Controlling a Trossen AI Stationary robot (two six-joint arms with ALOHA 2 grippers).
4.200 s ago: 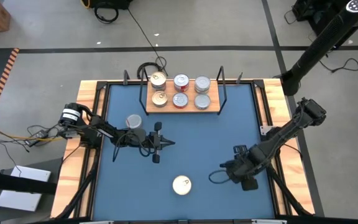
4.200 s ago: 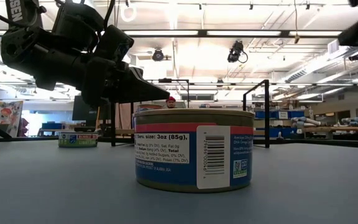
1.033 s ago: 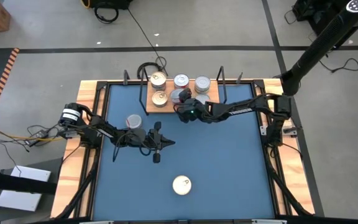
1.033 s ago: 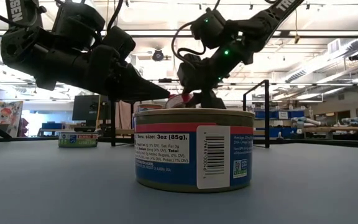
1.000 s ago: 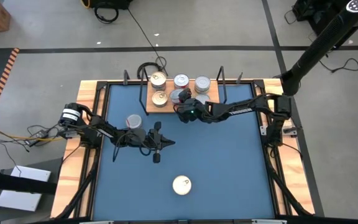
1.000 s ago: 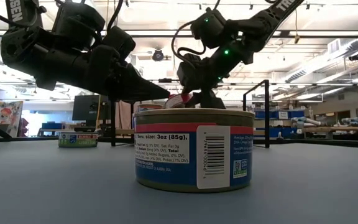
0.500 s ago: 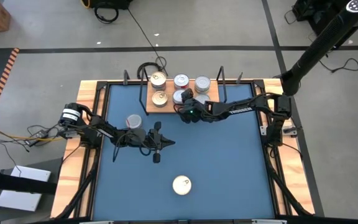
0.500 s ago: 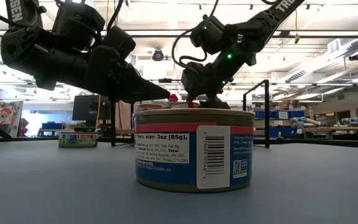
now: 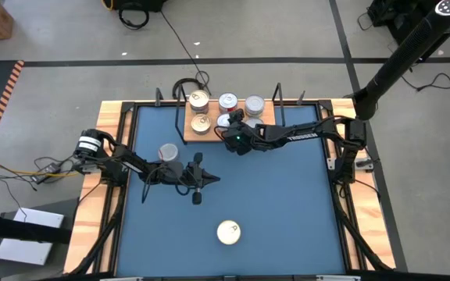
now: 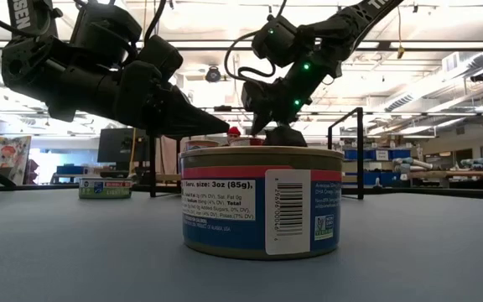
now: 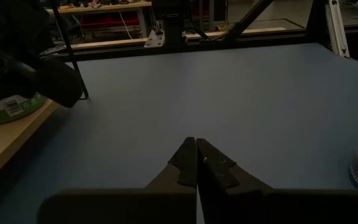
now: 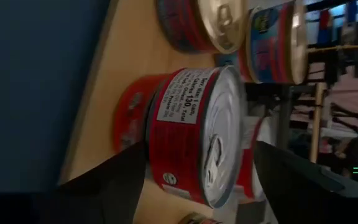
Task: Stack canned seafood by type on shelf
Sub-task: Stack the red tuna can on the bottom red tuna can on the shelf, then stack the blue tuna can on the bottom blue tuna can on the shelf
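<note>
The shelf [image 9: 268, 135] stands at the table's far side and bears several cans: two gold-topped [image 9: 199, 100] at its left, silver-topped ones [image 9: 254, 104] to the right. My right gripper [image 9: 229, 123] is open over the shelf's front middle. In the right wrist view its fingers [image 12: 114, 177] stand on either side of a red, silver-topped can [image 12: 191, 137], which rests on another red can [image 12: 129, 115]. My left gripper [image 9: 216, 179] hovers shut above the table's left middle, beside a loose can [image 9: 168, 153].
A gold-topped can with a blue label [image 9: 228, 231] stands alone near the table's front edge, large in the low view [image 10: 262, 201]. Black wire frames [image 9: 278, 109] rise at both shelf ends. Open blue table lies between the arms and to the right.
My right gripper has opened over the shelf's front middle and rolled a little, letting go of the red can. That can, held tilted a second ago, now sits level on the other red can.
</note>
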